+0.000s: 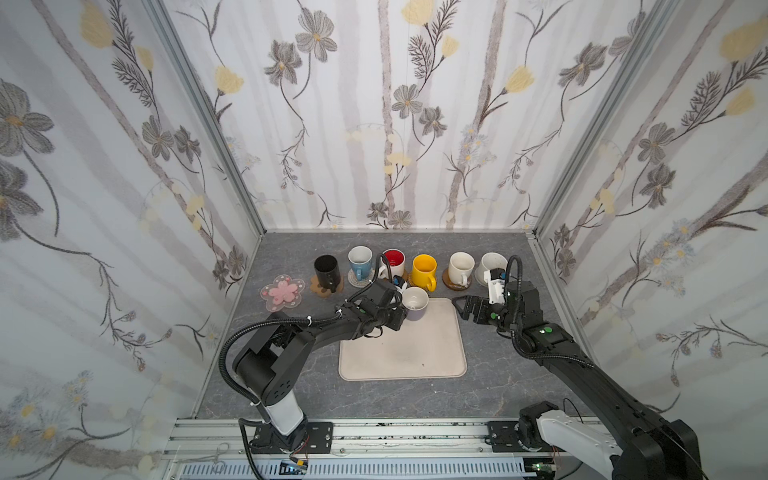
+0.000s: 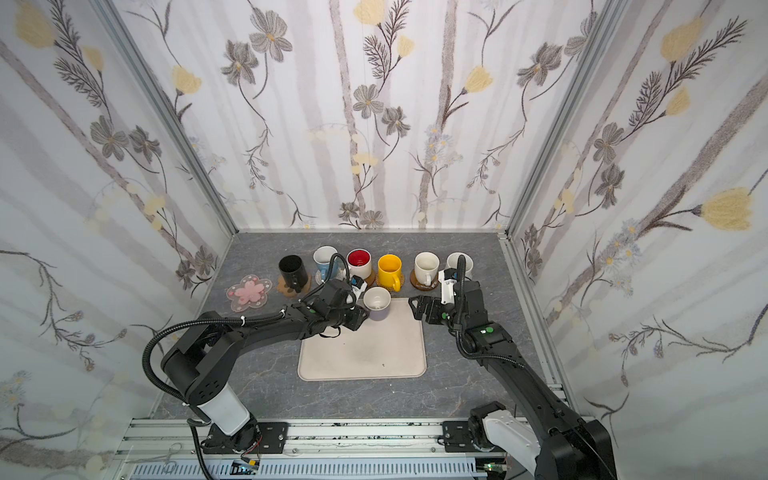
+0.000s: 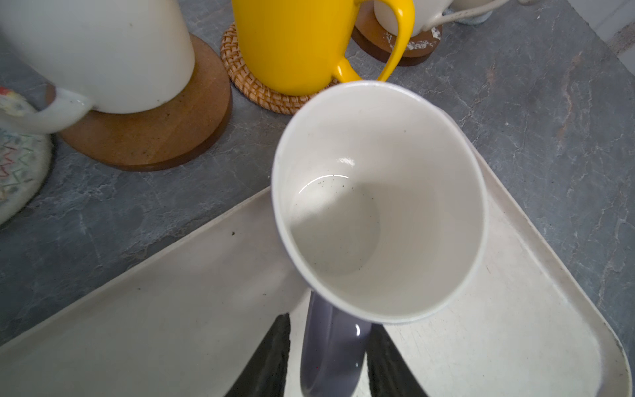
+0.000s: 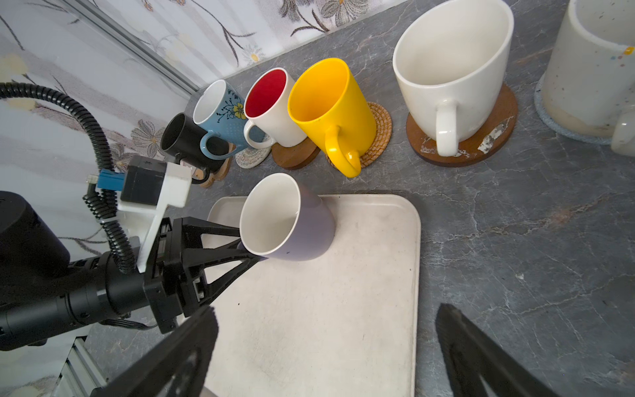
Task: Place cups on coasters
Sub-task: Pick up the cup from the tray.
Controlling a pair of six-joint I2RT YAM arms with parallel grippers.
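**Left gripper at the lavender mug's handle; blossom coaster unoccupied.**

Directions follow a top view, with 12 o'clock toward the rear wall. The pink blossom-shaped coaster (image 1: pixel 282 292) lies bare at 9 o'clock. Open grey stone-pattern tabletop (image 1: pixel 318 303) separates it from the large beige rectangular tray (image 1: pixel 415 357). The lavender ceramic mug (image 1: pixel 415 305) stands on the tray's 12 o'clock edge, handle toward 8 o'clock. The left gripper (image 4: pixel 248 244) straddles that handle with its jaws partly closed; firm contact cannot be confirmed. At the mug's 12 o'clock, the yellow ceramic mug (image 1: pixel 424 270) on its woven rattan coaster (image 3: pixel 237 75) stands just beside it, so clearance is tight. The tray's 6 o'clock half is bare. The right gripper (image 1: pixel 460 308) hovers at the mug's 3 o'clock, jaws spread wide, holding nothing.
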